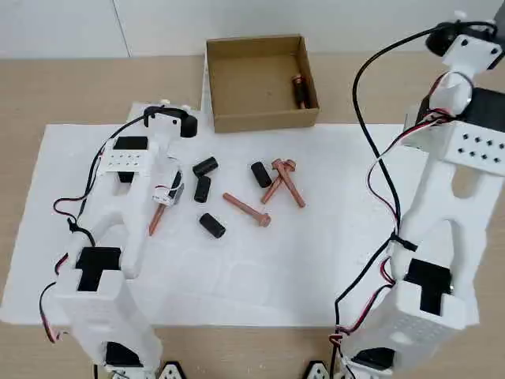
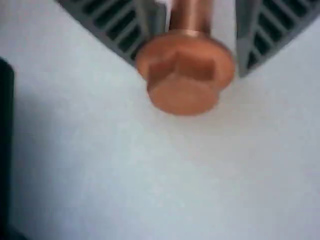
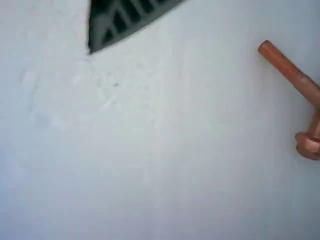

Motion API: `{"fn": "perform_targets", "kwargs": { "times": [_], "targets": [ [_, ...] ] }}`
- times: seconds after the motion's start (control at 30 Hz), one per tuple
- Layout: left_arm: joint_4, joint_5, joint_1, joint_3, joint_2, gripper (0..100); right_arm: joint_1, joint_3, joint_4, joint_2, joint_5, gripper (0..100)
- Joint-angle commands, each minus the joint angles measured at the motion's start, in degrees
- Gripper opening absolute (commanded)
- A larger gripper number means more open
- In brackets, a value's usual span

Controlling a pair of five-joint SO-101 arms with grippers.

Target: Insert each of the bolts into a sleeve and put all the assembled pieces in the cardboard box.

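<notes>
My left gripper (image 1: 163,196) hangs low over the left part of the white mat (image 1: 95,237), shut on a copper bolt (image 1: 157,219) that points down and forward. From the left wrist, that bolt's hex head (image 2: 185,77) sits between the two ribbed fingers (image 2: 112,27). Several black sleeves lie nearby (image 1: 205,166) (image 1: 203,188) (image 1: 211,225) (image 1: 261,174). One loose bolt (image 1: 246,209) lies mid-mat and two crossed bolts (image 1: 282,180) lie beside it. The right arm (image 1: 458,158) stands folded at the right edge. A ribbed part of my right gripper (image 3: 125,17) shows over bare mat near a bolt (image 3: 292,75).
The cardboard box (image 1: 217,87) stands at the back centre, off the mat's far edge, with one assembled piece (image 1: 299,91) against its right wall. Cables run along both arms. The front half of the mat is bare.
</notes>
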Motion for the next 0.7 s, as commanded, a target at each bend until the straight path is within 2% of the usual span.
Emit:
{"fn": "perform_targets", "kwargs": {
  "times": [0.0, 0.13, 0.33, 0.57, 0.67],
  "targets": [
    [-1.49, 0.35, -0.18, -0.22, 0.53, 9, -0.4, 0.0, 0.04, -1.54, 0.35, 15.6],
    [-1.23, 0.7, -0.18, -0.22, 0.09, 1, -0.4, 0.0, 0.04, -1.54, 0.35, 15.6],
    [0.7, 2.11, -0.18, -1.01, 0.0, 1, -0.4, 0.0, 0.04, -1.54, 0.35, 15.6],
    [11.87, 2.2, -0.62, -12.09, 0.0, 1, -1.01, 0.0, 0.13, -1.63, 0.7, 15.6],
    [17.32, 2.2, -0.62, -17.89, 0.0, 1, -3.65, 0.0, 0.75, -1.8, 3.6, 15.5]
  ]
}}
